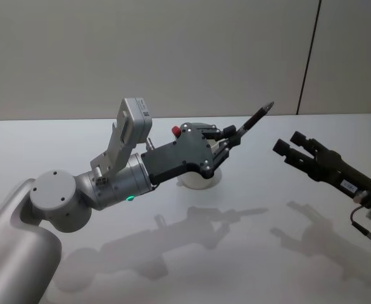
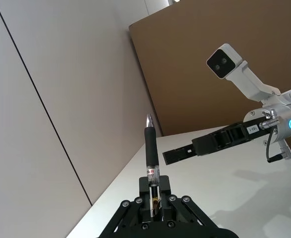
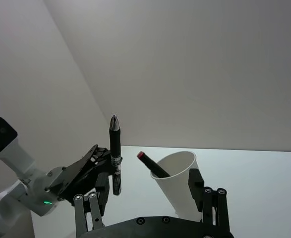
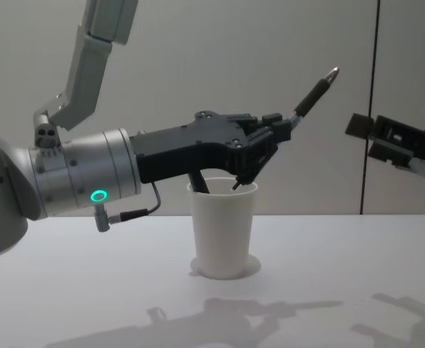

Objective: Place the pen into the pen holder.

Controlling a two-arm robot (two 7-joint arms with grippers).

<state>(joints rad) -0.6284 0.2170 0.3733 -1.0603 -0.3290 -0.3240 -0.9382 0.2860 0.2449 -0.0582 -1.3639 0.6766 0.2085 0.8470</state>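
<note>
My left gripper [image 1: 231, 140] is shut on a black pen [image 1: 255, 119] with a silver tip. The pen is tilted, its tip pointing up and to the right. Gripper and pen hang just above the pen holder [image 4: 223, 232], a white paper cup standing on the table. In the chest view the pen [image 4: 315, 93] sticks out past the left gripper [image 4: 281, 130], and its lower end sits close over the cup's rim. A second pen with a red end [image 3: 153, 166] leans inside the cup [image 3: 178, 183]. My right gripper [image 1: 290, 147] hovers open and empty to the right of the cup.
The white table [image 1: 249, 253] carries only the arms' shadows around the cup. A plain wall [image 1: 173, 57] stands behind it.
</note>
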